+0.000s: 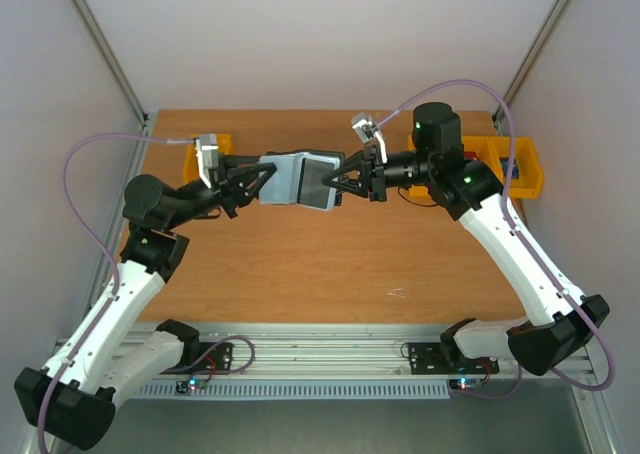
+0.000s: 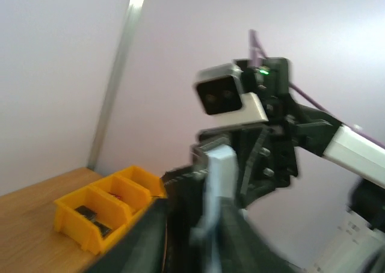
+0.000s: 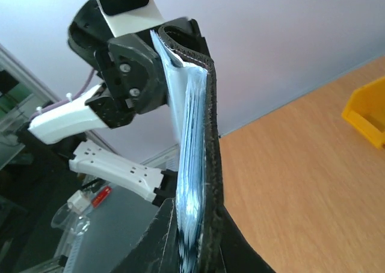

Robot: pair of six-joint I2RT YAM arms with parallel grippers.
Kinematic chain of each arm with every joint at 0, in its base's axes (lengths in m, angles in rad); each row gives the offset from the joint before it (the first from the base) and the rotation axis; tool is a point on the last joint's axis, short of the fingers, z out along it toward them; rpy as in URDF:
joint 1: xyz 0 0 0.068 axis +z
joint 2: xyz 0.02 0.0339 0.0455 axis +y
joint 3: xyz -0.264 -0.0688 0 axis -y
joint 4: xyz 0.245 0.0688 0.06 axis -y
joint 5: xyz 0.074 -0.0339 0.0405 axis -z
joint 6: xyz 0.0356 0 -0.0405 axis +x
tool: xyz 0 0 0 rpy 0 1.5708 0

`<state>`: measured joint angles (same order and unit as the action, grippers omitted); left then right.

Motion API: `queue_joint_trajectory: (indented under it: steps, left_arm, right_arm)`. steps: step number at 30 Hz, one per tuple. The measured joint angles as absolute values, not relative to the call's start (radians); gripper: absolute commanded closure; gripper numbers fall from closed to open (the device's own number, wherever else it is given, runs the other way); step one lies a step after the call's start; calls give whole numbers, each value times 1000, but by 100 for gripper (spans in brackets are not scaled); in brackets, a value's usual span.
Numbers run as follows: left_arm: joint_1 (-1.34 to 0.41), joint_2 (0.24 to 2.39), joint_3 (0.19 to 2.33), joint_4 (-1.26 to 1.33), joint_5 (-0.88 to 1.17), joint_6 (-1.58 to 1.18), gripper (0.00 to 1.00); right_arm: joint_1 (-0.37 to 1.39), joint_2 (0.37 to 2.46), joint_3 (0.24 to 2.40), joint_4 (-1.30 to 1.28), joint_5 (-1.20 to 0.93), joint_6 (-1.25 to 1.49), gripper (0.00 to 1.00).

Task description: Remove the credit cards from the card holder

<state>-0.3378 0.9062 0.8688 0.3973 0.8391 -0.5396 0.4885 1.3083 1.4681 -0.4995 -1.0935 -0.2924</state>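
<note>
you seem to be starting the extraction: left gripper (image 1: 262,180) is opening around one end of the holder (image 1: 298,179) and right gripper pinches the other, held above the table (image 1: 300,264). next, slide a card out squarely.

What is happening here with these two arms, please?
The right arm holds the card holder up above the table, between the two arms. The left hand is opening around its left end, and the right hand is closed on its right end. Whether the right hand pinches a card or only the holder, I cannot tell.
</note>
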Motion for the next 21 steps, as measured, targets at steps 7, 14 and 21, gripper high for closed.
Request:
queue_joint_trajectory:
  steps: [7, 14, 21]
  left_arm:
    - [-315, 881, 843, 250, 533, -456, 31]
    - [-273, 868, 833, 214, 557, -302, 51]
    - [-325, 888, 813, 269, 840, -400, 60]
  right_arm:
    - [490, 1330, 1507, -631, -831, -284, 99]
    - [504, 1471, 1677, -884, -411, -253, 99]
    - [611, 1495, 1702, -930, -377, -286, 99]
